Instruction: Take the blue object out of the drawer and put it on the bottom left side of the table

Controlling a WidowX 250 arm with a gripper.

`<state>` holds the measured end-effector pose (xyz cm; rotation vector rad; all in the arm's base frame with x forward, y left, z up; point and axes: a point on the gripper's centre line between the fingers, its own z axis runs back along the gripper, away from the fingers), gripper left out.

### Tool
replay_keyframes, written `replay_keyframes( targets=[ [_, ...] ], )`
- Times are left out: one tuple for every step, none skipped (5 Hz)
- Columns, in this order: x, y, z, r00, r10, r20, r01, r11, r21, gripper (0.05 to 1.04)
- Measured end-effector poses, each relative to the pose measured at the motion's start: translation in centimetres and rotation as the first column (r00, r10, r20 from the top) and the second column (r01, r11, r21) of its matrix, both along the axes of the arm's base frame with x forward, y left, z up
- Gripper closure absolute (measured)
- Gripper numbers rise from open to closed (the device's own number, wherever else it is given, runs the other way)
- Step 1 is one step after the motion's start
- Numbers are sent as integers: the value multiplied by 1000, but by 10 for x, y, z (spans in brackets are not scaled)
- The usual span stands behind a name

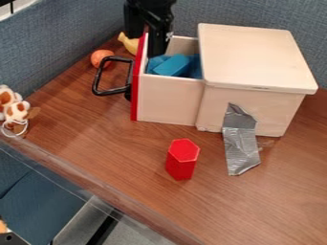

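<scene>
One black gripper (150,44) hangs at the top of the frame, left of centre, its lower end at the drawer's opening, just inside the red front panel; whether it is spread or closed, I cannot tell. The bright blue, flat-faced object (174,65) lies in the pale wooden drawer (167,99), between the red front panel (135,91) and the pale wooden box (256,57), with more blue around it. The drawer stands pulled out to the left, its black looped metal handle (97,82) jutting over the brown wood-grain counter (115,153). Behind the handle, near the blue-grey fabric wall (51,43), are an orange round thing (101,58) and a yellow object (129,43). An upright red hexagonal block (181,160) stands below the drawer, apart from it, with counter surface between. Silver tape (241,143) runs from the box's side onto the counter. The counter's near edge slants from the left side, beside a white-and-brown spotted toy (15,111), down to the bottom centre.
</scene>
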<state>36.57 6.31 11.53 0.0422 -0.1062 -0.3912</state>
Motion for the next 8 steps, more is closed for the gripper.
replay_keyframes(
  targets=[
    [3,1,3,1000,5,18,-5,1000,-19,83],
    [7,-1,4,1000,-2,26,2,1000,-21,83],
    [9,-12,4,999,-16,34,17,999,-35,83],
    [7,-24,-5,999,-33,26,34,999,-30,83],
    [7,-28,-9,999,-40,32,41,999,-20,83],
    [5,-29,-19,998,-41,38,41,999,-23,83],
    [5,-27,-27,998,-30,59,31,999,-15,84],
    [7,-24,-29,997,-13,81,15,1000,-25,83]
  ],
)
